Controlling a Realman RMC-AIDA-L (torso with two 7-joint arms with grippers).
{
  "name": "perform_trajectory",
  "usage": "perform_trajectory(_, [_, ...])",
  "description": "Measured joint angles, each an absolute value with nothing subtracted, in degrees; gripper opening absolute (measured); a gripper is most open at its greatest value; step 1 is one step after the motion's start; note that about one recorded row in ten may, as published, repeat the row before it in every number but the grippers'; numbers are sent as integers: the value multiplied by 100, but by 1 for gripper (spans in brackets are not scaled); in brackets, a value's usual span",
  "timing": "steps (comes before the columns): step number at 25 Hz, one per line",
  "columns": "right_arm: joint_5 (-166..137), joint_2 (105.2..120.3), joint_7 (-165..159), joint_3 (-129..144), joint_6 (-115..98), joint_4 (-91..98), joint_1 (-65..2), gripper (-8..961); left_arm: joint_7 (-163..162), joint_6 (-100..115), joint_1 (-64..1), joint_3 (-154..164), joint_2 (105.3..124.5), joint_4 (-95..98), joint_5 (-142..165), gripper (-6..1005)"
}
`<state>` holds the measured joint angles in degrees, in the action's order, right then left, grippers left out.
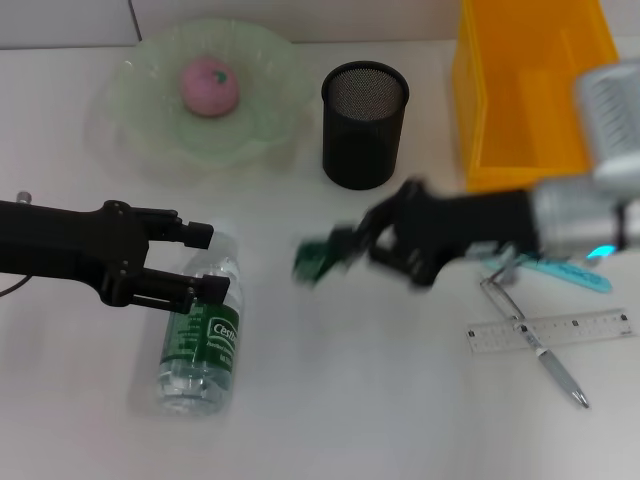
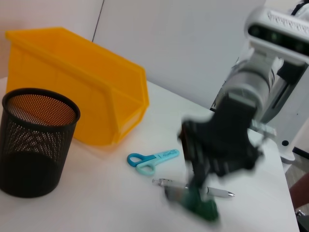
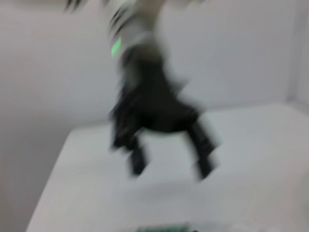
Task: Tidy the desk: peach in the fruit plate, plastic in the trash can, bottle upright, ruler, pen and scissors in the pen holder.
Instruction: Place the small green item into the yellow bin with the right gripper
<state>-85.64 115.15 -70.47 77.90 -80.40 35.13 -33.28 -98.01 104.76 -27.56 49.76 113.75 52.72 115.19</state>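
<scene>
While my right gripper is stretching across the white desk, its fingers are pinching a crumpled green plastic scrap below the black mesh pen holder. My left gripper is holding its open fingers above the lying clear plastic bottle.

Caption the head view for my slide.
Left gripper hovers above the lying bottle; right gripper carries green plastic.
</scene>
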Motion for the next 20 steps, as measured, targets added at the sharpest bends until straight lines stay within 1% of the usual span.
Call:
perform_trajectory(2, [-8680, 11477, -7248, 7006, -8250, 3715, -3142, 0, -9803, 10486, -2764, 4967, 11374, 5272, 11511, 733])
perform_trajectory(4, [-8702, 11491, -7508, 6231, -8309, 4065, -2910, 0, -9805, 10489, -2772, 4965, 11373, 5272, 11513, 731])
perform_trajectory(5, [-8700, 11531, -7613, 5860, -8316, 4252, -2791, 0, -9806, 10490, -2777, 4965, 11373, 5272, 11518, 730])
perform_trajectory(7, [-8681, 11671, -7734, 5140, -8295, 4579, -2600, 0, -9804, 10491, -2788, 4965, 11373, 5272, 11531, 729])
perform_trajectory(10, [-8662, 11900, -7757, 4167, -8049, 4749, -2510, 0, -9787, 10482, -2803, 4965, 11386, 5272, 11542, 726])
perform_trajectory(11, [-8617, 11923, -7766, 3967, -7893, 4687, -2522, 0, -9781, 10475, -2807, 4965, 11393, 5272, 11543, 725])
perform_trajectory(13, [-8439, 11935, -7793, 3670, -7535, 4413, -2569, 0, -9771, 10459, -2811, 4965, 11399, 5272, 11545, 724])
perform_trajectory(17, [-8147, 11912, -7804, 3603, -6747, 3917, -2694, 0, -9763, 10442, -2819, 4966, 11399, 5273, 11548, 721])
perform_trajectory(20, [-8154, 11938, -7804, 3673, -6262, 3775, -2792, 1, -9771, 10441, -2838, 4966, 11401, 5274, 11549, 718])
